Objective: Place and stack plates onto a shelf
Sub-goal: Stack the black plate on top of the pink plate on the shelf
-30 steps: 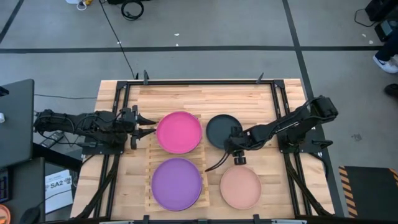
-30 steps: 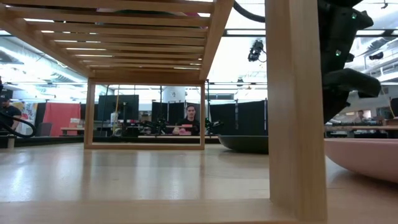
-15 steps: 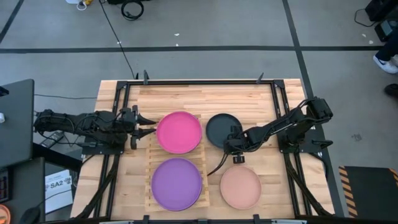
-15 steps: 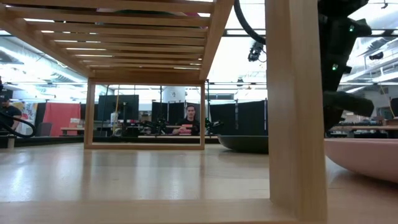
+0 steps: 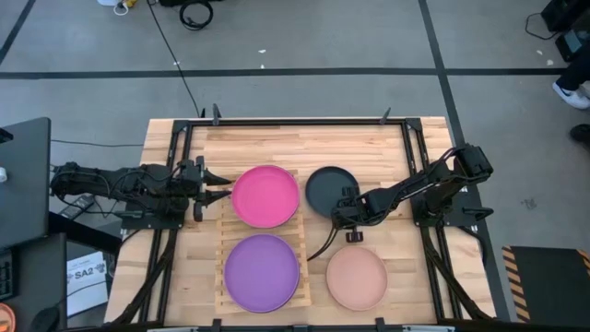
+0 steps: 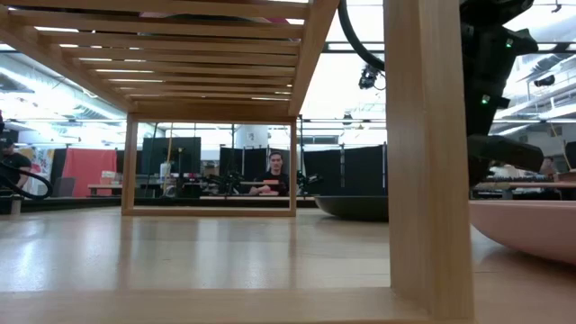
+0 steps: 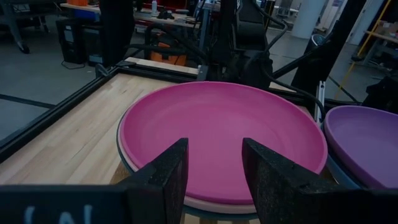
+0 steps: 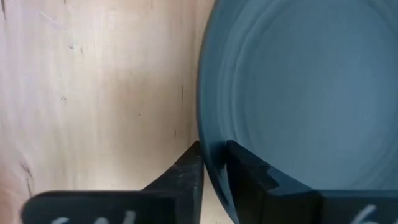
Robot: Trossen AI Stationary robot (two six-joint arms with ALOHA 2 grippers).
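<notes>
A dark grey plate lies flat on the tabletop, right of the shelf. My right gripper is down at the plate's near right rim and shut on it. On the slatted shelf, a magenta plate tops a stack at the far end. A purple plate tops one at the near end. A salmon plate lies on the table at the near right. My left gripper hangs open just left of the magenta plate, touching nothing. My right gripper pinches the dark grey plate's rim between its two fingers. One finger is inside the plate's hollow and the other is outside, over the tabletop. The fingers come steeply from above, slanting in from the table's right. The plate lies flat on the table.
The shelf's wooden post and the salmon plate fill the low view's right. Black frame rails run round the table. People sit at desks in the room beyond.
My right gripper has tipped and sunk a little toward the dark grey plate's rim; in the low view its finger stands lower than a second ago. The plates have not moved.
</notes>
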